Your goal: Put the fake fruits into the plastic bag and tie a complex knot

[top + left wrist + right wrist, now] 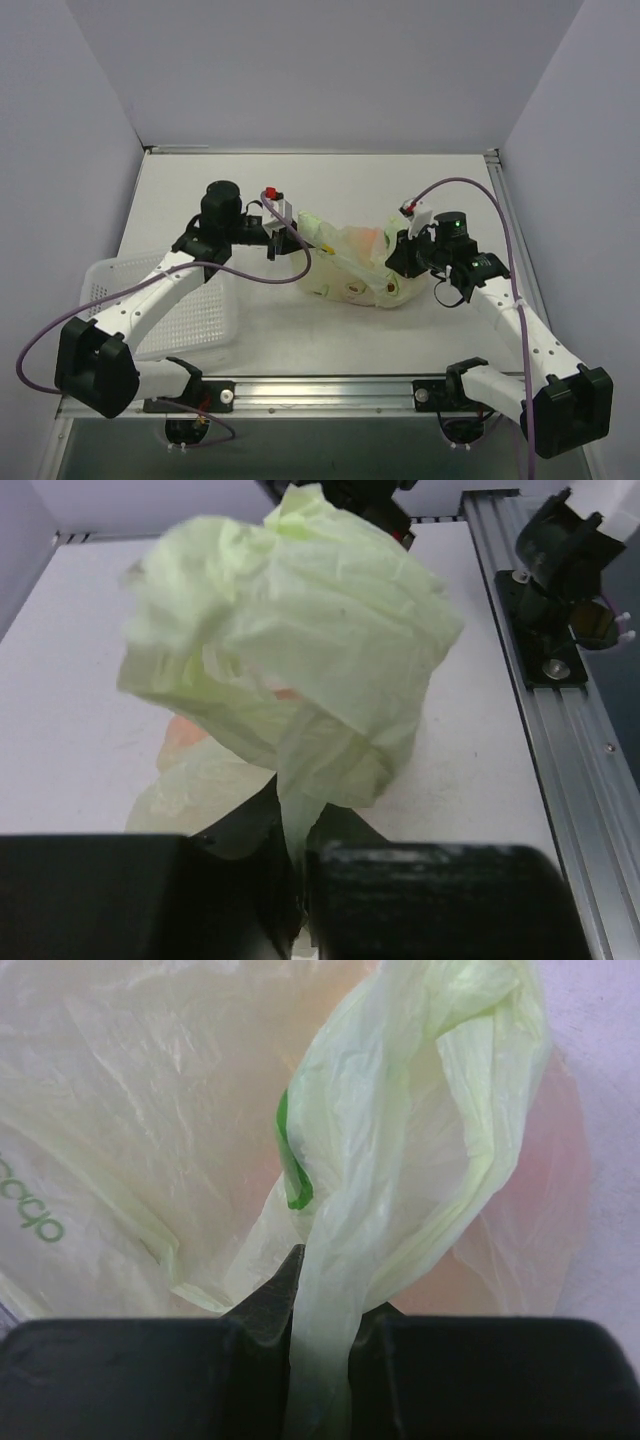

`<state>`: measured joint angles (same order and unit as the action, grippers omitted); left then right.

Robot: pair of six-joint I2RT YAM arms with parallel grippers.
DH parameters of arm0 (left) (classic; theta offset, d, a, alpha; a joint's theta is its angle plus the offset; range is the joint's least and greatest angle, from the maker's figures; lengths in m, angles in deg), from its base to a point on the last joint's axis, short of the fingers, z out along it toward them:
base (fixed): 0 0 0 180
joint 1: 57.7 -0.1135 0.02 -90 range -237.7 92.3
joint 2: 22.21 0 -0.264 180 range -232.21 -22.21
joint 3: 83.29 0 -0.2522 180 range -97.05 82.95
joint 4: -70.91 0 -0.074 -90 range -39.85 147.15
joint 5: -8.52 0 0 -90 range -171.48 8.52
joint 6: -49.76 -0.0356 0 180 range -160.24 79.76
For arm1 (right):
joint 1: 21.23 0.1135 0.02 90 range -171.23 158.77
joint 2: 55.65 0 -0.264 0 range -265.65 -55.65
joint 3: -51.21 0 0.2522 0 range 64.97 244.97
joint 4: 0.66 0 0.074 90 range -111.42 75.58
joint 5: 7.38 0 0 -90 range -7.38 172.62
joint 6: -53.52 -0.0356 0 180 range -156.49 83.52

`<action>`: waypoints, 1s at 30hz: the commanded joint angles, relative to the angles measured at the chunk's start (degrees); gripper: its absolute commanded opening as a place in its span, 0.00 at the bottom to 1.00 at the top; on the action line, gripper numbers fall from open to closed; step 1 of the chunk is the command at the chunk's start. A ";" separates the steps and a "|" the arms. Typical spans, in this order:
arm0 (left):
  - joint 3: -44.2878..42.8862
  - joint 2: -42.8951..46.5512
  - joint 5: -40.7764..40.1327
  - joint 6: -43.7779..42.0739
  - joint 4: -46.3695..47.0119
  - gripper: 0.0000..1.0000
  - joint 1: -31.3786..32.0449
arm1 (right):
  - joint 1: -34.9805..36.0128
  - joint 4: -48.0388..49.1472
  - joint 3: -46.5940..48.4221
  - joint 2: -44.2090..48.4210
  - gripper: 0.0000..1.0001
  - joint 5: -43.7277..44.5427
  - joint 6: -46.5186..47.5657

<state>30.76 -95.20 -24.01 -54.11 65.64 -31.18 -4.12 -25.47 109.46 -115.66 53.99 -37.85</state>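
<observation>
The pale green plastic bag (350, 268) lies crumpled on the table between both arms. Orange and pink fake fruits (366, 238) show dimly through its film, also in the left wrist view (184, 730) and the right wrist view (545, 1185). My left gripper (300, 236) is at the bag's left end, shut on a bunched tail of film (296, 815). At the right end, my right gripper (405, 262) is shut on a flat band of film (325, 1320). Whether the bunched film (335, 760) forms a knot I cannot tell.
A white perforated basket (160, 300) sits at the near left, beside the left arm. The right arm's base (555, 575) and the metal rail (565, 770) run along the near edge. Walls close off the back and both sides.
</observation>
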 commanded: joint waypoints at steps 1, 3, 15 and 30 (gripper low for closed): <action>-11.50 -2.49 10.19 -12.18 -18.37 0.10 1.77 | 0.91 -1.86 4.19 -1.51 0.00 -2.58 7.67; -15.65 -4.17 11.52 -18.00 -32.65 0.00 2.83 | 1.27 -2.48 6.65 -2.91 0.00 -3.54 10.14; -37.55 -24.04 0.80 -46.78 -70.29 0.00 9.78 | 10.32 -6.88 15.01 -10.04 0.00 -7.23 17.10; -30.00 -18.25 1.41 -32.11 -54.99 0.25 10.57 | 3.38 -8.81 9.75 -3.28 0.65 -12.24 10.69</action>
<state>-0.29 -116.93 -24.05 -89.02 7.10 -20.18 1.21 -33.03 120.61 -121.73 44.60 -25.35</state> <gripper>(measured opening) 0.233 0.629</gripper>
